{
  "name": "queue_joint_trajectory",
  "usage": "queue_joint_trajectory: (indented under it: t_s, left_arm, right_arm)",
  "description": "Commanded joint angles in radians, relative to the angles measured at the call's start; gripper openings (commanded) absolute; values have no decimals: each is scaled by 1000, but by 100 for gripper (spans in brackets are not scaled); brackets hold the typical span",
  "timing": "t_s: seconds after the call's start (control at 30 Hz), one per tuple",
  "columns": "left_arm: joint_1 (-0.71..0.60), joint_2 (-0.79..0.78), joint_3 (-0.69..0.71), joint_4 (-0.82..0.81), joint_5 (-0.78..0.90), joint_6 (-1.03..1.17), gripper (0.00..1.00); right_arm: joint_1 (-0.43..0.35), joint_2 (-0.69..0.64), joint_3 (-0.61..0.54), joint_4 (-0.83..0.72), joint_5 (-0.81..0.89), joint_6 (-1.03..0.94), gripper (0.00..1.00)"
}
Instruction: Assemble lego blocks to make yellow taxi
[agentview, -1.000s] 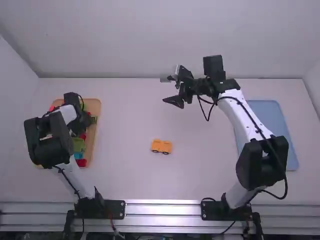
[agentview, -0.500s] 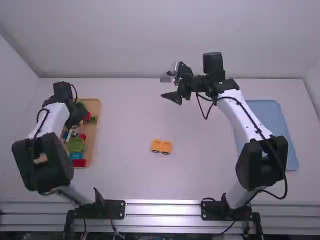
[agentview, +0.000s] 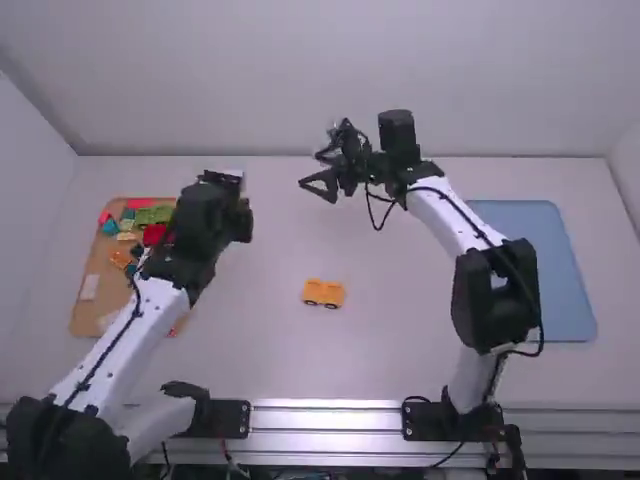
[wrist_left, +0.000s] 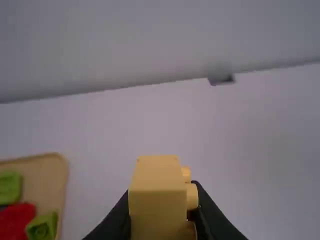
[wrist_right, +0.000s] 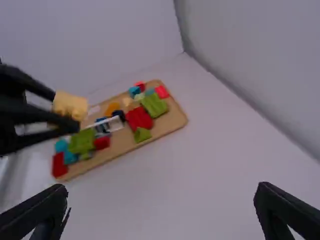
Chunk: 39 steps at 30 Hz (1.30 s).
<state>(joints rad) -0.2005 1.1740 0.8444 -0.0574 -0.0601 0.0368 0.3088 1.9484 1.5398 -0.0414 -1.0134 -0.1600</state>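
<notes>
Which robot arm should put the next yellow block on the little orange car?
Probably the right one. The left gripper holds a yellow block, ready to hand over to the right gripper. The right gripper is open and empty, so it would need a block first.

Wooden tray (agentview: 85, 318): matt, smooth. Yellow block (wrist_left: 155, 187) I hold: smooth matt plastic. Right of wooden tray: orange car piece (agentview: 323, 291), plastic; farther right, blue tray (agentview: 565, 290), matt plastic look. Nearer me than wooden tray: glossy metal rail (agentview: 325, 408).
</notes>
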Motion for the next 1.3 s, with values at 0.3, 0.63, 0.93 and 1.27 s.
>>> queue_joint_trajectory:
  t_s: [0.3,0.63,0.93,1.27]
  left_arm:
    - [-88,22,-198,357,224,241,2]
    - [-88,81,-210,407,281,241,2]
    - [-124,175,-210,478,275,249,2]
    - [-154,248,-210,566,148,213,2]
  right_arm:
    - [14,90,19,-89,-255,153,93]
    - [85,90,19,-145,-124,164,84]
    - [108,90,19,-232,-33,164,62]
    - [117,90,19,-285,16,164,45]
